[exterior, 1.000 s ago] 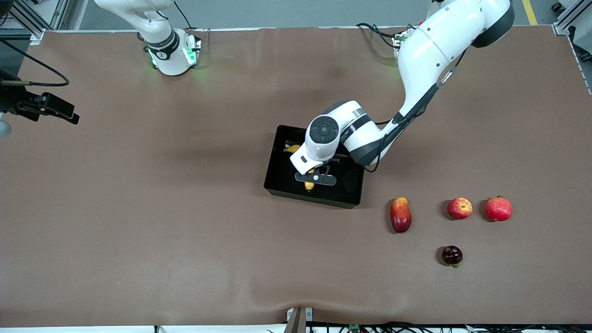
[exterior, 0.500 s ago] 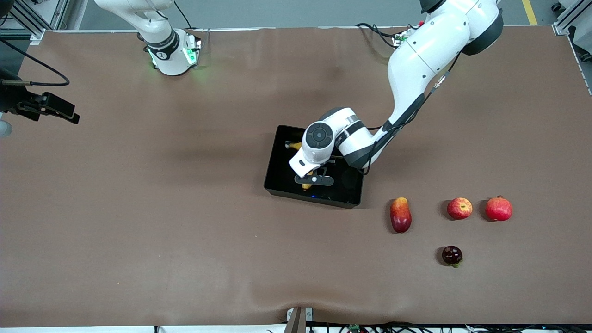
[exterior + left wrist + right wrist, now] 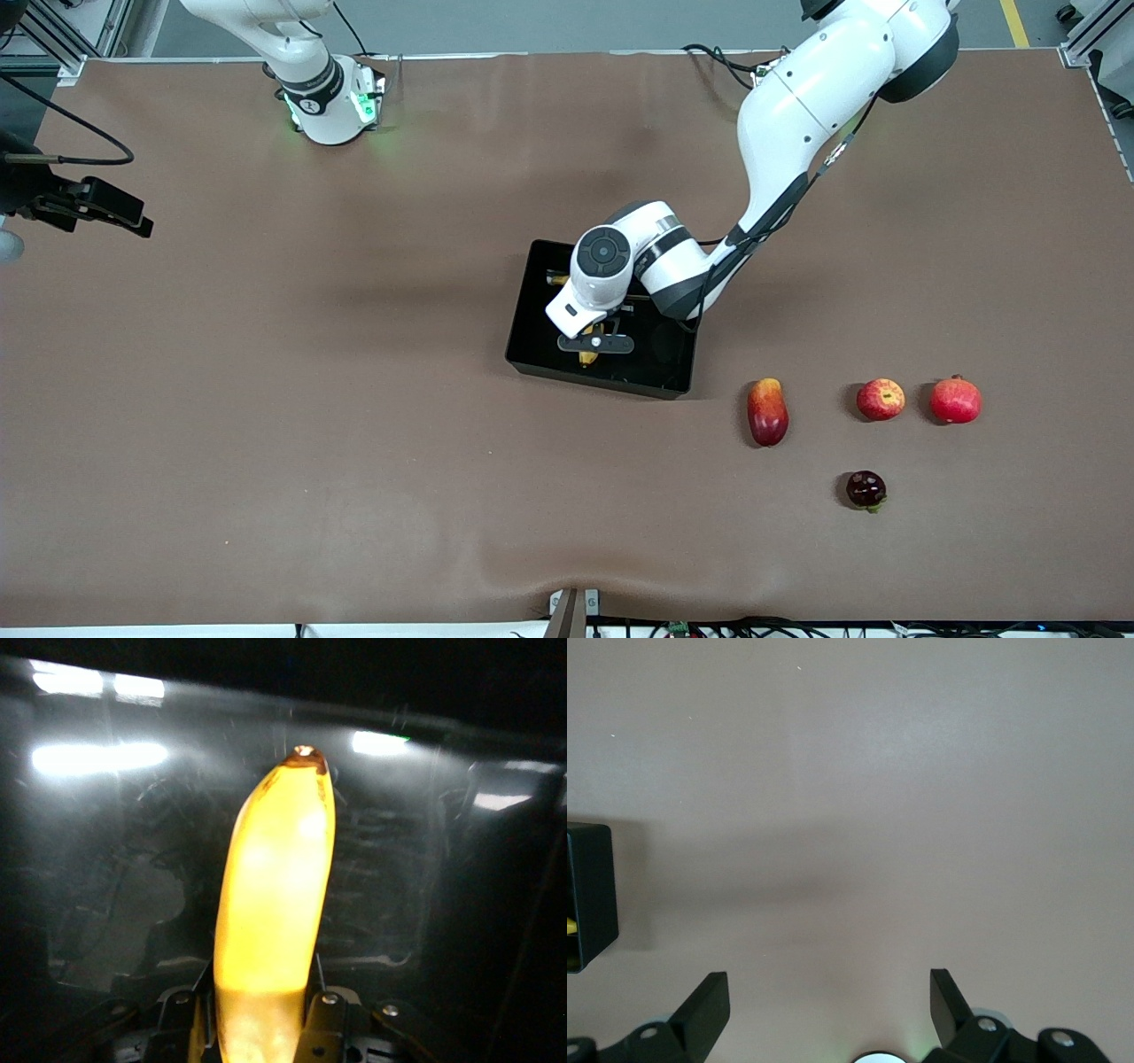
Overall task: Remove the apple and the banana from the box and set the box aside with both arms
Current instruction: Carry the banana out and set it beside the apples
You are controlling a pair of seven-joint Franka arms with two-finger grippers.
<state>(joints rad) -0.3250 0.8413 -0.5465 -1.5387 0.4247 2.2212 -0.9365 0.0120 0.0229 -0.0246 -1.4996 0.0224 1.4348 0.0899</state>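
Nearest the front camera lies a small dark fruit (image 3: 866, 489) on the counter (image 3: 354, 443), toward the left arm's end. A little farther off sits a row of three: an elongated red-yellow fruit (image 3: 767, 411), then the apple (image 3: 881, 399), already out on the counter, then a red pomegranate (image 3: 955, 400) beside it.

Farther again, near the middle of the counter, is the black box (image 3: 536, 341), and this is where the action sits. The left gripper (image 3: 592, 347) is down inside it, its jaws closed on the banana (image 3: 275, 904). In the left wrist view the banana runs straight out from between the jaws, its long axis pointing away from the wrist, dark tip toward the box's wall. The hold is near the middle, not at one end, and I judge neither end should droop or swing much when it is raised. The walls stand all round it, so the way out looks to be straight up, and that tip needs to clear the rim.

The right gripper (image 3: 828, 1001) waits over bare counter toward the right arm's end, jaws spread wide and holding nothing; only a corner of the box shows in its view.
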